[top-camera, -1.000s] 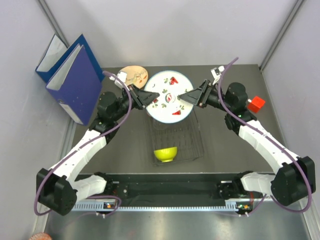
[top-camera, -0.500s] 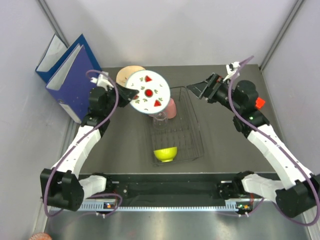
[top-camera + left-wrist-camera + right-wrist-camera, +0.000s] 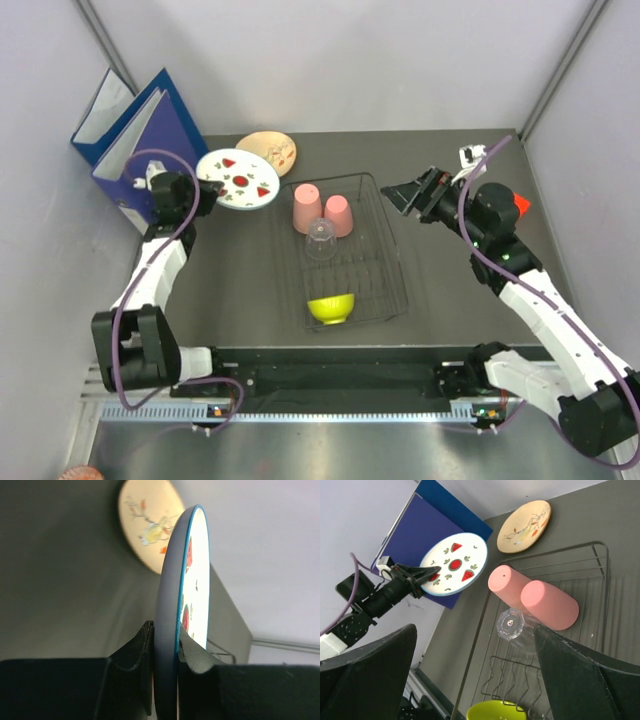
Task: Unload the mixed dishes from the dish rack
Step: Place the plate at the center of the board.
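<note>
The white plate with red fruit prints (image 3: 238, 181) is no longer shared by both claws above the dish rack (image 3: 393, 262). It now hangs left of the rack, near the blue binder (image 3: 145, 150), over the surface (image 3: 250, 290). The left claw (image 3: 210, 191) alone pinches its rim. The right claw (image 3: 400, 195) is drawn back and spread wide, holding nothing. By my reading, the plate is out and needs only setting down.

It is a thin, smooth disc with a blue edge. The tan patterned plate (image 3: 267, 152) already lies flat beyond it. Two matte pink cups (image 3: 307, 207), a clear glass (image 3: 320, 241) and a glossy lime-yellow bowl (image 3: 332, 308) wait in the black wire grid.
</note>
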You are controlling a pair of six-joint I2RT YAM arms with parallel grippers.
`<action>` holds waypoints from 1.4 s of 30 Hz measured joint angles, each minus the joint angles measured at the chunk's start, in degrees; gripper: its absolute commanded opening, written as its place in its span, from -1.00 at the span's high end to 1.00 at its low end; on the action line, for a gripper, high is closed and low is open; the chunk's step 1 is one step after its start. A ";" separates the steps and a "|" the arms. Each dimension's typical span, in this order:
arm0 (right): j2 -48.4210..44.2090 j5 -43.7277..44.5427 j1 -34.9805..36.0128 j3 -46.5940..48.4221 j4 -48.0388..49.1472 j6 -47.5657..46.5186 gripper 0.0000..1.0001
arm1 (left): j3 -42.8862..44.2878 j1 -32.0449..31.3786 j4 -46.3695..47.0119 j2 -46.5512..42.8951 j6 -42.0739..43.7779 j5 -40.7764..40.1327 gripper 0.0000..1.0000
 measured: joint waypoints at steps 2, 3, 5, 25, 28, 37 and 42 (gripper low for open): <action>-0.31 0.00 0.00 -0.85 0.02 -0.39 -0.99 | 0.00 0.24 -0.70 2.60 0.24 -1.01 1.00; -0.48 -0.02 0.00 -1.29 0.11 -0.57 -1.00 | 0.00 0.33 -0.87 3.48 0.37 -1.11 1.00; -0.68 -0.04 0.00 -2.14 0.46 -0.85 -0.99 | -0.04 0.37 -1.27 5.14 0.74 -1.20 1.00; 0.09 -2.23 0.00 -4.79 3.04 -1.31 -1.00 | -2.67 0.66 2.80 17.35 2.47 -2.14 1.00; 0.57 -2.25 0.00 -4.79 3.04 -1.33 -0.99 | -0.20 0.70 3.08 20.06 2.34 -1.33 1.00; 1.11 -2.25 0.00 -4.81 3.02 -1.79 -0.99 | 4.66 1.03 1.51 24.44 2.21 -0.39 0.92; 1.33 -2.25 0.00 -5.01 3.06 -1.79 -0.99 | 6.45 1.97 -0.61 26.21 2.10 1.27 0.54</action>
